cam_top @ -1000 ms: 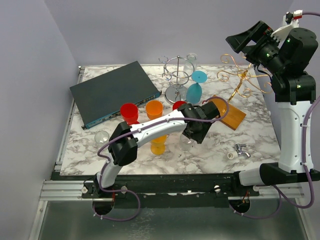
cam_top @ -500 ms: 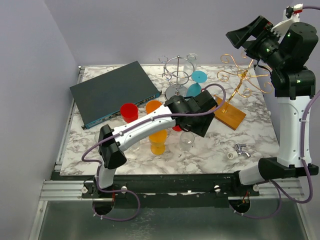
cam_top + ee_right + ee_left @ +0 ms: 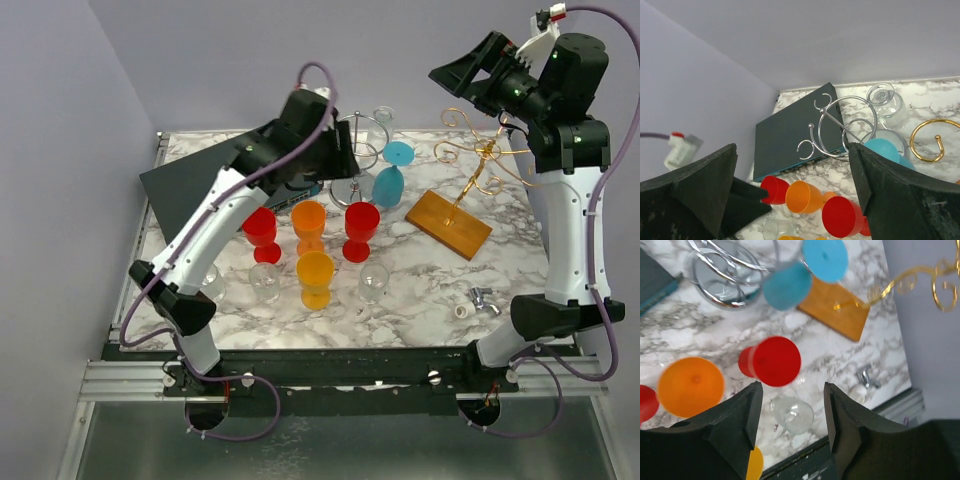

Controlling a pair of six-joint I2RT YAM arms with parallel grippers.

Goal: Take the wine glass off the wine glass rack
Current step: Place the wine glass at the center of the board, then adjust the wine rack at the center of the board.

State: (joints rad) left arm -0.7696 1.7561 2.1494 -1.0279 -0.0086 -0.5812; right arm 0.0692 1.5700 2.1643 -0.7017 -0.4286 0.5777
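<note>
The silver wine glass rack [image 3: 352,150] stands at the back centre. A blue wine glass [image 3: 392,172] hangs upside down on its right side, and a clear wine glass [image 3: 380,125] hangs behind it. My left gripper [image 3: 340,155] is raised beside the rack's left side, open. In the left wrist view the left gripper [image 3: 792,386] holds nothing; the blue glass [image 3: 787,285] and the rack base [image 3: 725,277] lie ahead. My right gripper [image 3: 455,75] hovers high at the right, open. The right gripper [image 3: 792,147] looks down on the rack [image 3: 840,125] and the blue glass [image 3: 885,150].
Red [image 3: 260,228], orange [image 3: 308,222], red [image 3: 361,225], orange [image 3: 315,275] and clear glasses [image 3: 373,282] stand upright in front of the rack. A dark flat box [image 3: 225,185] lies at the back left. A gold wire rack [image 3: 480,160] stands on a wooden base [image 3: 448,223].
My left arm lifted away from the clear glass at the front centre and swung up and back to the silver rack. The right arm shifted a little to the left.
</note>
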